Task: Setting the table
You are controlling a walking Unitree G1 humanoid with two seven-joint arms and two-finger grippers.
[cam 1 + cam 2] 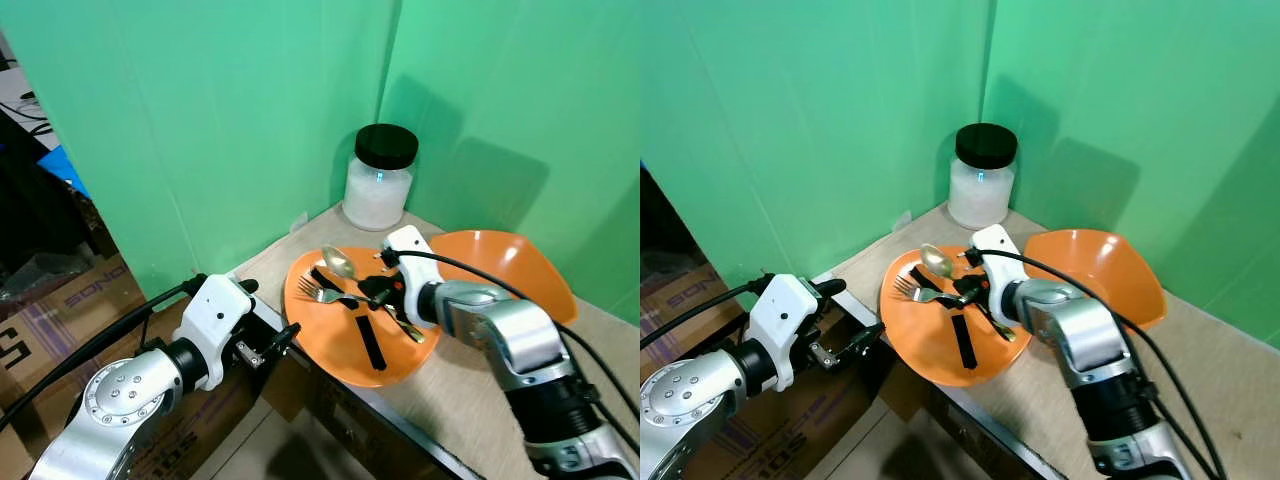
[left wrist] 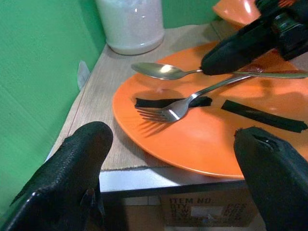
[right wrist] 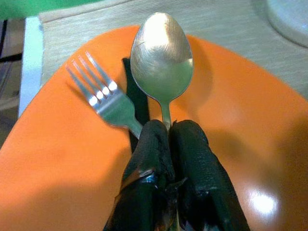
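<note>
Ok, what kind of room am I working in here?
Probably a test or studio corner, not a lived-in dining room: plain green backdrop walls, printed cardboard boxes on the floor, and a small table holding a round orange plate with cutlery.

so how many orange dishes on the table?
2. A plate at the table's front edge, with the fork and the spoon the right gripper pinches. A bowl right behind it. None looks hidden.

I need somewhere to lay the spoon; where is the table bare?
Bare table lies on the robot's side of the bowl, right of the plate. The corner by the jar is crowded.
</note>
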